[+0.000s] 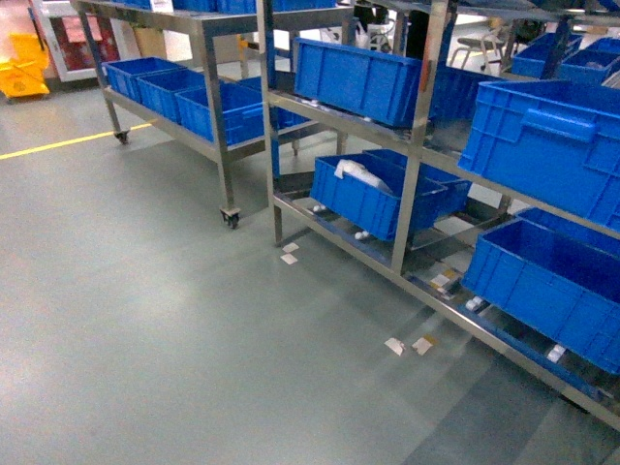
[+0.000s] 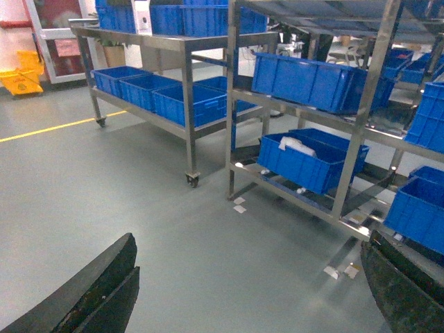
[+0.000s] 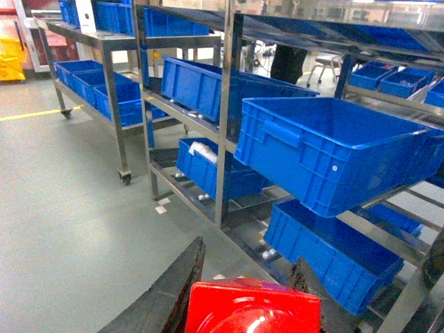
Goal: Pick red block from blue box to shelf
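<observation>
clamped between my right gripper [image 3: 243,295] jaws sits the red block [image 3: 253,309]; my left gripper [image 2: 243,291] hangs wide apart, empty. the block is out and i'm carrying it. next i must reach it onto a free tier of the shelf [image 3: 225,132], clear of the blue crates [image 3: 333,149].

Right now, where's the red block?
In the right wrist view, bottom centre, the red block sits between the right gripper's fingers, in front of the shelf.
</observation>
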`<state>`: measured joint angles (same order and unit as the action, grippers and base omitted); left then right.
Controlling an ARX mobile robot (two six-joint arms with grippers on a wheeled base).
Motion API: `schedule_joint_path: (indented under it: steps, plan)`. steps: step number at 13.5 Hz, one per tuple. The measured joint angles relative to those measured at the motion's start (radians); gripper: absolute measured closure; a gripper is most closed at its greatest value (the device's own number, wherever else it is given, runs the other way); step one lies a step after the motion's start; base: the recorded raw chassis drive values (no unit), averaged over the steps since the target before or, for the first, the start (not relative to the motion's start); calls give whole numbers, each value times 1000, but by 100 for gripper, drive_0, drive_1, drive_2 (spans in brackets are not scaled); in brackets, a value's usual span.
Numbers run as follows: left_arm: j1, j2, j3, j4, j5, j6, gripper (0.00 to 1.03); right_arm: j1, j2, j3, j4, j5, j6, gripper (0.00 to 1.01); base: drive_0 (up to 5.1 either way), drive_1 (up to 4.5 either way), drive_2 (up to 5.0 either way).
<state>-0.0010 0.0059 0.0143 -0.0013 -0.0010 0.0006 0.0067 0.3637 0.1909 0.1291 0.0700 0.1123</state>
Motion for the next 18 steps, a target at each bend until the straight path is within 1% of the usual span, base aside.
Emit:
schedule_joint_path:
  steps: [10, 18]
  plan:
    - [0, 0, 0, -4, -1, 0, 5, 0, 1, -2, -5, 0, 0, 73, -4, 407, -414]
    - [0, 0, 0, -2, 0, 0, 5, 0, 1, -2, -3, 0, 0, 73, -6, -6, -6]
